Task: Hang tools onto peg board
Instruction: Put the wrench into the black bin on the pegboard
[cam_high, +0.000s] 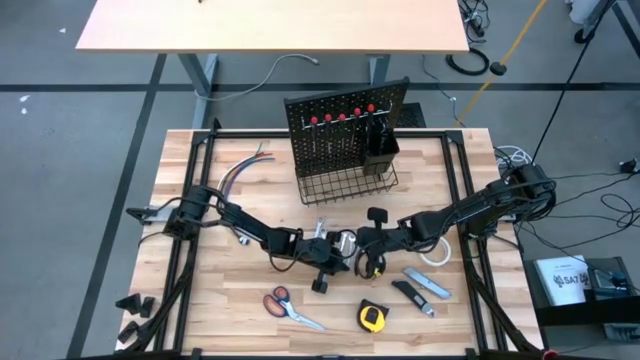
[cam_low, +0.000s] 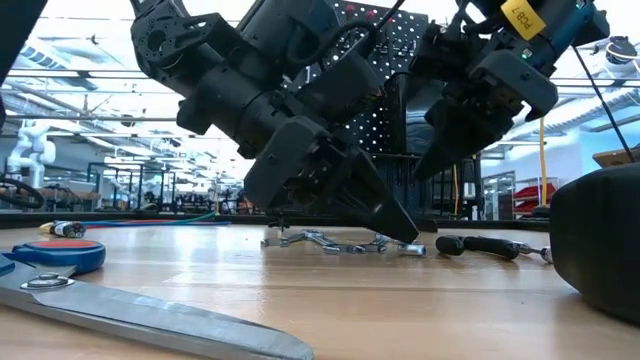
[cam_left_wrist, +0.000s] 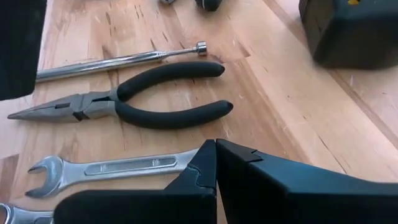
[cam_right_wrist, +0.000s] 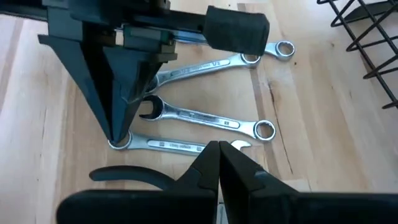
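Four silver wrenches (cam_right_wrist: 205, 118) lie flat side by side on the wooden table in front of the peg board (cam_high: 345, 130). My left gripper (cam_right_wrist: 118, 138) is shut, its tips down at the ring end of the nearest wrench (cam_right_wrist: 174, 146). It also shows in its own wrist view (cam_left_wrist: 216, 149) and the low view (cam_low: 405, 230). My right gripper (cam_right_wrist: 219, 149) is shut and empty, above that wrench's open end and clear of the table in the low view (cam_low: 425, 170). Black-handled pliers (cam_left_wrist: 124, 102) and a thin silver rod (cam_left_wrist: 118, 57) lie beside the wrenches. My left gripper has its shut fingertips (cam_right_wrist: 121, 127) down on the ring end (cam_right_wrist: 132, 143) of the wrench, which the tips mostly hide. The fingers slant down from above, from the table's left. The wrench lies flat on the table.
Orange-handled scissors (cam_high: 290, 307), a yellow tape measure (cam_high: 372, 317), a grey-blue utility knife (cam_high: 428, 283) and a white tape roll (cam_high: 435, 257) lie toward the near edge. A bundle of coloured wires (cam_high: 240, 170) lies at far left. The wire basket (cam_high: 345, 185) stands at the board's base.
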